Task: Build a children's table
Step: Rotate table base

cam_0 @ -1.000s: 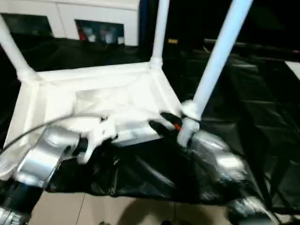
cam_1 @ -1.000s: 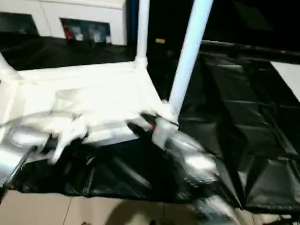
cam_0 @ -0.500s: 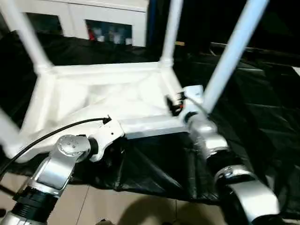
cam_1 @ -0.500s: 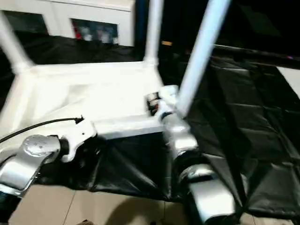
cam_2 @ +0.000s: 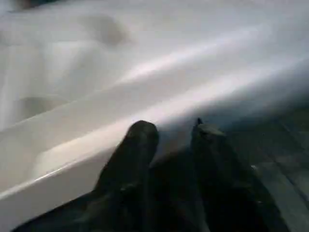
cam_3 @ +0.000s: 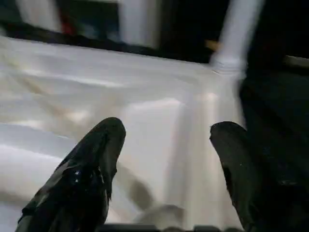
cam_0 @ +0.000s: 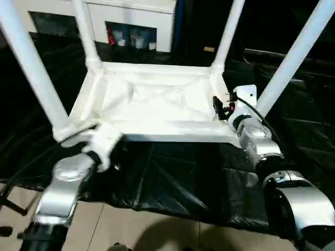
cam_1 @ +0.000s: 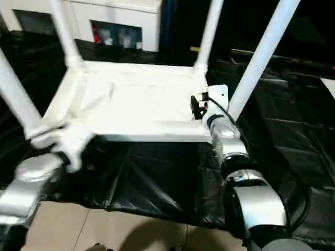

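- Four legs already stand up out of the children's table (cam_0: pixel 157 104), which lies upside down on a counter (cam_0: pixel 172 183) draped in black sheeting, its ribbed underside facing up; assembly looks close to finished, and turning it over is probably what remains.
- Tall legs such as the near right leg (cam_0: pixel 293 57) and the near left leg (cam_0: pixel 31 68) give any sideways knock plenty of leverage, so a bump from an arm could tilt one in its socket or pull it loose.
- At the near right corner, the right end effector (cam_3: pixel 166 164) has its fingers spread wide over the tabletop's underside, pinching nothing; a forward push from there could slide the top across the slick sheeting.
- At the near left corner, the left end effector (cam_2: pixel 169 145) sits against the tabletop's front rim with a narrow gap between its fingers; whether it grips the rim cannot be told, so a lift might slip.
- Uneven lifting by the two arms could twist the top and send it off the counter's front edge toward the floor (cam_0: pixel 157 235).
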Robot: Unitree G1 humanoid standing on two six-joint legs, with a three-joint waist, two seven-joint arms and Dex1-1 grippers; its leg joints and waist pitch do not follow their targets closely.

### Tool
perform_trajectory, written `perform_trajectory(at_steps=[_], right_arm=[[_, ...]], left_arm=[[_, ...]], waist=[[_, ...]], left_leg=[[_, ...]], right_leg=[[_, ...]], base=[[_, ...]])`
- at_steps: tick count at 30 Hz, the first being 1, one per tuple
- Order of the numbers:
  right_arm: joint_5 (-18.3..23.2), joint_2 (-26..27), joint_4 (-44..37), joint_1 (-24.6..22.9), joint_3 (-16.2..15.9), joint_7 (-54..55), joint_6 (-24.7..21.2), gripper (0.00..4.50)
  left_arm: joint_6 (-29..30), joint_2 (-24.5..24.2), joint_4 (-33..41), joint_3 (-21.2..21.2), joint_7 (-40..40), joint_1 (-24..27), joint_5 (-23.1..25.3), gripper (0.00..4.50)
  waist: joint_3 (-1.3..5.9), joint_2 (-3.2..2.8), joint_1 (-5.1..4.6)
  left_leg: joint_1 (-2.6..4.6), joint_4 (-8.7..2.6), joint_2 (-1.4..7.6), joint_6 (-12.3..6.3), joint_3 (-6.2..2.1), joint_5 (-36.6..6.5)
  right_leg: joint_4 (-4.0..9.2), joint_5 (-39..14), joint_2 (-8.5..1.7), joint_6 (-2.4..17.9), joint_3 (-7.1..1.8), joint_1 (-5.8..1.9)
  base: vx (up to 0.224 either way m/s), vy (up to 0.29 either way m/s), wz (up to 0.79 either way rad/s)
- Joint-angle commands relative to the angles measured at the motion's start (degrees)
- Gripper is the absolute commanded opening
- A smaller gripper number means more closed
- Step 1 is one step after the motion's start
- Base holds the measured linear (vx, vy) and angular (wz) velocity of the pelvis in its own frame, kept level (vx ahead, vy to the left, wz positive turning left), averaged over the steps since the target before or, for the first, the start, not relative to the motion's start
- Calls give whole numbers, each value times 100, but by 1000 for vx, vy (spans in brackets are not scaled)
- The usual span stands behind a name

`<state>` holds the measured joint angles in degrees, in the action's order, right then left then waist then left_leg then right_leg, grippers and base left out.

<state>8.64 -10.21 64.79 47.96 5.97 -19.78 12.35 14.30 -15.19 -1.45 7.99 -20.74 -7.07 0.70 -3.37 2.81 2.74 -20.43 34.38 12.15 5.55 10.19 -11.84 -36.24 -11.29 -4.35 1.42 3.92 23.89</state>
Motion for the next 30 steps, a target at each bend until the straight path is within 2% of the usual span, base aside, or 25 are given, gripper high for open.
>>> perform_trajectory(at_steps=[1, 3, 5, 7, 9, 11, 12, 13, 14, 15, 16, 17, 18, 19, 21, 22, 23, 26, 27, 28, 29, 30], right_arm=[[223, 114, -344, -202, -7, -554, 236, 363], [373, 214, -583, -361, -1, -868, 324, 367], [482, 279, -915, -568, -67, -1059, 293, 392], [668, 342, -1549, -928, -213, -1397, 26, 408], [866, 368, -2265, -1323, -338, -1727, -375, 422], [885, 351, -2517, -1473, -413, -1813, -514, 436], [893, 338, -2681, -1572, -462, -1872, -601, 449], [923, 281, -3091, -1835, -594, -1963, -769, 449], [950, 125, -3759, -2288, -807, -2026, -1131, 450], [943, 59, -3975, -2457, -856, -2055, -1239, 450], [883, -25, -4188, -2653, -899, -2038, -1331, 450], [831, -78, -4302, -2767, -916, -2019, -1349, 450], [830, -139, -4458, -2910, -940, -2022, -1420, 450], [835, -147, -4493, -2935, -942, -2022, -1439, 450], [1079, -329, -5325, -3471, -920, -2024, -2062, 450], [1091, -378, -5538, -3596, -902, -1995, -2215, 450], [995, -424, -5679, -3683, -881, -1887, -2308, 450], [928, -616, -6032, -3928, -882, -1833, -2667, 450], [968, -707, -6144, -4019, -901, -1895, -2811, 450], [941, -866, -6292, -4135, -986, -1924, -2976, 450], [941, -866, -6292, -4135, -986, -1924, -2976, 450], [879, -889, -6271, -4133, -1003, -1866, -3018, 450]], left_arm=[[-518, 70, 160, 508, 600, 269, -87, 198], [-868, 157, 244, 711, 925, 431, -52, 207], [-1128, 287, 368, 907, 1272, 554, -3, 220], [-1317, 430, 513, 1031, 1558, 663, 71, 243], [-1477, 543, 568, 1091, 1744, 705, 115, 253], [-1544, 574, 578, 1112, 1812, 701, 132, 266], [-1596, 599, 588, 1129, 1865, 698, 151, 288], [-1635, 578, 545, 1120, 1878, 639, 136, 288], [-1650, 496, 379, 1116, 1770, 471, 4, 290], [-1643, 442, 239, 1107, 1679, 373, -84, 292], [-1701, 347, 22, 1112, 1606, 232, -142, 300], [-1741, 288, -109, 1120, 1566, 138, -175, 319], [-1711, 199, -276, 1119, 1471, 18, -216, 328], [-1716, 187, -301, 1123, 1468, 0, -218, 332], [-1695, -85, -874, 1207, 1292, -421, -315, 348], [-1747, -138, -1005, 1241, 1250, -526, -355, 348], [-1775, -192, -1114, 1254, 1168, -622, -399, 373], [-1694, -366, -1517, 1233, 824, -938, -533, 386], [-1610, -440, -1730, 1223, 609, -1094, -626, 411], [-1579, -591, -2143, 1169, 216, -1349, -781, 411], [-1579, -591, -2143, 1169, 216, -1349, -781, 418], [-1570, -652, -2308, 1140, 13, -1443, -858, 422]], waist=[[408, -89, 18], [409, -92, -13], [406, -112, -11], [397, -132, 3], [387, -126, 38], [382, -127, 54], [366, -127, 57], [356, -116, 73], [338, -124, 95], [347, -134, 124], [333, -98, 123], [337, -106, 144], [343, -88, 130], [346, -85, 128], [342, -74, 124], [353, -97, 121], [352, -88, 109], [346, -89, 82], [331, -79, 77], [360, -117, 85], [346, -97, 89], [364, -110, 94]], left_leg=[[-53, -354, 96, -489, 6, -718], [-36, -350, 112, -576, 4, -722], [-21, -355, 133, -598, 1, -674], [3, -362, 156, -581, -1, -731], [36, -371, 161, -606, 3, -813], [26, -387, 147, -553, -8, -879], [33, -400, 148, -468, -4, -1022], [33, -410, 133, -397, -10, -1063], [62, -418, 129, -339, -8, -1121], [92, -414, 137, -310, -5, -1152], [74, -435, 111, -278, -11, -1230], [78, -434, 102, -247, -10, -1254], [51, -452, 104, -190, -28, -1284], [57, -447, 102, -144, -30, -1292], [35, -442, 70, -138, -38, -1216], [57, -440, 78, -155, -45, -1163], [15, -450, 72, -135, -66, -1075], [24, -451, 79, -54, -64, -1189], [25, -448, 52, -74, -51, -1198], [45, -440, 72, -61, -61, -1180], [41, -435, 47, -81, -52, -1136], [52, -441, 80, -68, -66, -1075]], right_leg=[[370, -151, -302, 1401, -250, -407], [378, -220, -278, 1361, -247, -379], [373, -189, -269, 1405, -244, -359], [370, -132, -262, 1410, -249, -341], [388, -71, -242, 1365, -255, -327], [400, -222, -239, 1303, -258, -337], [424, -442, -253, 1266, -263, -314], [451, -606, -243, 1159, -265, -332], [482, -710, -232, 1036, -278, -308], [481, -719, -232, 992, -280, -293], [503, -889, -225, 909, -279, -302], [509, -980, -230, 852, -283, -298], [510, -1111, -247, 795, -282, -315], [515, -1164, -248, 750, -285, -301], [526, -1146, -236, 672, -293, -327], [511, -1014, -236, 630, -302, -315], [500, -958, -241, 604, -296, -347], [519, -1192, -257, 656, -293, -329], [559, -1298, -243, 608, -300, -320], [523, -1192, -263, 655, -305, -321], [555, -1180, -249, 624, -305, -316], [505, -959, -260, 703, -308, -326]], base=[[0, 0, 0], [0, 0, 0], [0, 0, 0], [0, 0, 0], [0, 0, 0], [0, 0, 0], [0, 0, 0], [0, 0, 0], [0, 0, 0], [0, 0, 0], [0, 0, 0], [0, 0, 0], [0, 0, 0], [0, 0, 0], [0, 0, 0], [0, 0, 0], [0, 0, 0], [0, 0, 0], [0, 0, 0], [0, 0, 0], [0, 0, 0], [0, 0, 0]])
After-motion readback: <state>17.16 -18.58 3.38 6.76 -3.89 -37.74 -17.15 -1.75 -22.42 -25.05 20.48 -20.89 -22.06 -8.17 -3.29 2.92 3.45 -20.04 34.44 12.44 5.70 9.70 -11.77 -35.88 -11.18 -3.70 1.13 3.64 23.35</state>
